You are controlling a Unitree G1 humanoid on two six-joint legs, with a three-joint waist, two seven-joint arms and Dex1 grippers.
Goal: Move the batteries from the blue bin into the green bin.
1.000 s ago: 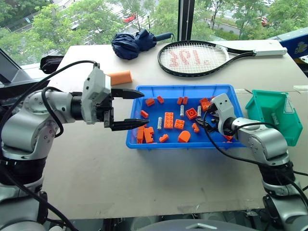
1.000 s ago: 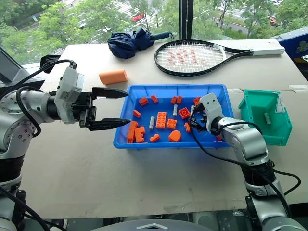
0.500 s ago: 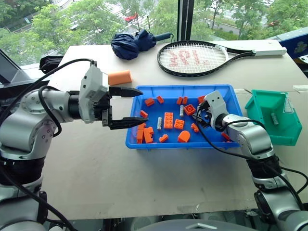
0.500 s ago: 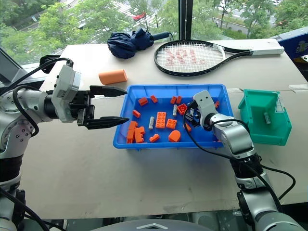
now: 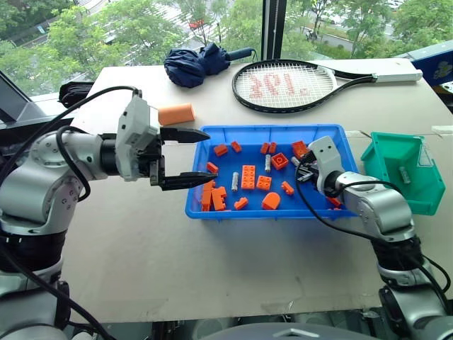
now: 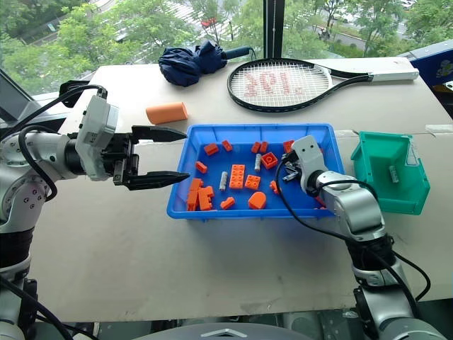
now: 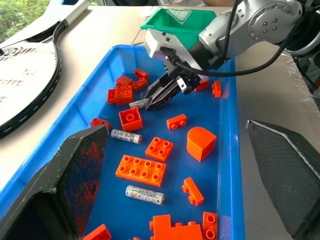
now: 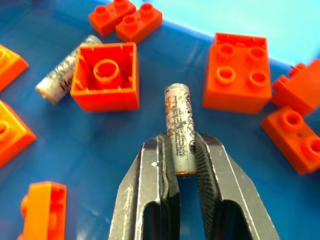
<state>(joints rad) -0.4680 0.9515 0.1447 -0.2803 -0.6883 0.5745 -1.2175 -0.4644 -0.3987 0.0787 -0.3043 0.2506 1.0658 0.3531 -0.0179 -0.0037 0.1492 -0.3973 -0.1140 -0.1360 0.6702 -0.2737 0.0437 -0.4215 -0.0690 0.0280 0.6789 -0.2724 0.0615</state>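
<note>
The blue bin [image 5: 248,212] holds orange toy bricks and loose batteries, one [image 5: 234,181] near its middle and another [image 5: 267,162] further back. My right gripper [image 8: 179,142] is shut on a silver battery [image 8: 177,120], low inside the bin's right part beside an upturned orange brick [image 8: 105,77]. The left wrist view shows that gripper [image 7: 150,104] pinching the battery [image 7: 138,104]. My left gripper [image 5: 211,156] hangs open and empty over the bin's left edge. The green bin [image 5: 417,202] stands right of the blue bin with one battery [image 5: 404,173] inside.
A tennis racket [image 5: 283,85], a folded navy umbrella [image 5: 195,64] and an orange cylinder [image 5: 176,113] lie on the table behind the blue bin. Several orange bricks [image 5: 248,176] are scattered across the bin's floor.
The right gripper's fingers have gone from open to shut on a battery in the blue bin. The left arm has stayed still.
</note>
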